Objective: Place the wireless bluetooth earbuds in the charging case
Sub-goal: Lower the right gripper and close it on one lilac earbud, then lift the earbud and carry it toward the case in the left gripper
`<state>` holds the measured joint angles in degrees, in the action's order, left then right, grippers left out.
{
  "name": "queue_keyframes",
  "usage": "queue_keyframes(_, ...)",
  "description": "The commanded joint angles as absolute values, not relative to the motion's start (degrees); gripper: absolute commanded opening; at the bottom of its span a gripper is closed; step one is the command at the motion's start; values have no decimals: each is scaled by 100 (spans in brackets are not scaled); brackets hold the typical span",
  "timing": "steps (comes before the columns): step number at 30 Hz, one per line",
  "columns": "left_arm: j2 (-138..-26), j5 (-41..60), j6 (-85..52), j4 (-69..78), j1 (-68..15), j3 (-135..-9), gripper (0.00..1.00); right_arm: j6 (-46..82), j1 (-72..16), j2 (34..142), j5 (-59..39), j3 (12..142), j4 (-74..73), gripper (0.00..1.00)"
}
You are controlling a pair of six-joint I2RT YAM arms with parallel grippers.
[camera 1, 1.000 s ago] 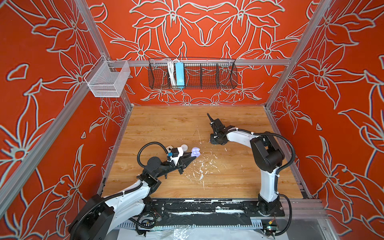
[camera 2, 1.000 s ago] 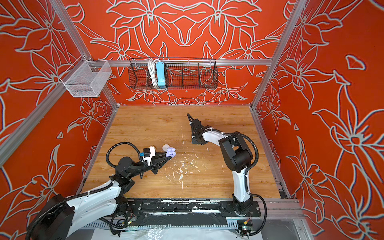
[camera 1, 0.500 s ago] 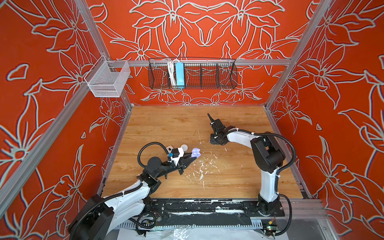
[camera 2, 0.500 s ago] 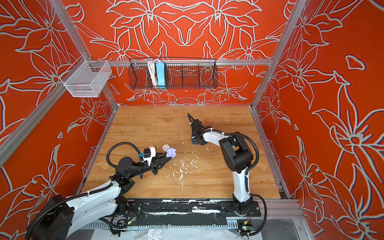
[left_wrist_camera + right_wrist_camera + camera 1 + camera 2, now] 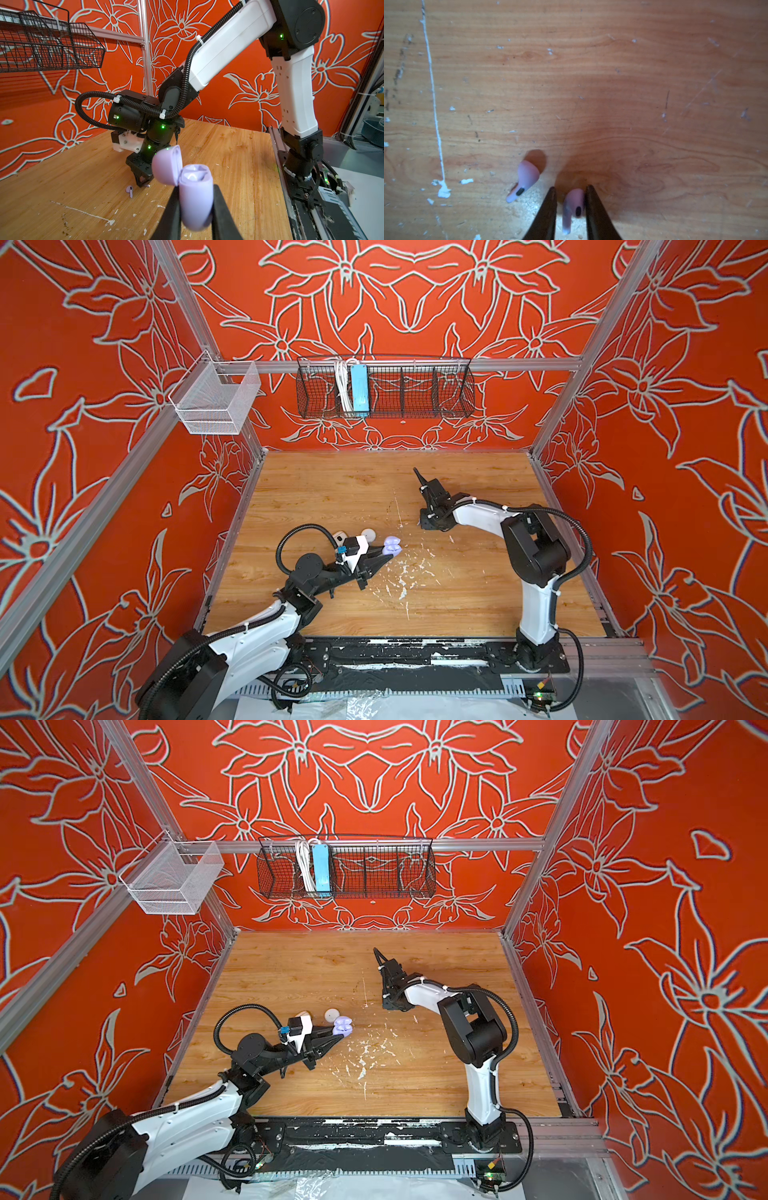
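My left gripper (image 5: pixel 196 199) is shut on the lavender charging case (image 5: pixel 195 207), held above the table with its lid (image 5: pixel 166 166) open; both top views show the case (image 5: pixel 392 548) (image 5: pixel 343 1026) at the left gripper (image 5: pixel 384 558) (image 5: pixel 337 1036). My right gripper (image 5: pixel 571 190) points down at the wood, its fingers closed round a lavender earbud (image 5: pixel 574 204) whose stem points back between them. A second lavender earbud (image 5: pixel 526 178) (image 5: pixel 129 190) lies on the table just beside it. In both top views the right gripper (image 5: pixel 427 525) (image 5: pixel 390 1006) hides the earbuds.
A round white case (image 5: pixel 368 534) and another white case (image 5: pixel 340 537) lie behind the left wrist. White paint flecks (image 5: pixel 401 572) scatter across mid-table. A black wire basket (image 5: pixel 384 389) and a white mesh basket (image 5: pixel 212 400) hang on the walls.
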<state>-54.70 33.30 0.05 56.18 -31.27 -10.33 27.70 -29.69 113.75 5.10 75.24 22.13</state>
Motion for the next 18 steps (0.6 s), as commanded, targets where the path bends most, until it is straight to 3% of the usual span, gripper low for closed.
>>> queue_keyframes(1, -5388, 3390, 79, 5739, -3175, -1115, 0, 2907, -3019, 11233, 587, 7378, 2453, 24)
queue_keyframes(12, -5431, 3377, 75, 5837, -3179, -1073, 0, 3062, -3044, 10761, 565, 6996, 2159, 16)
queue_keyframes(18, -5512, 3157, -25, 6175, -3176, -949, 0, 3155, -3282, 9586, 772, 6629, 1989, 15)
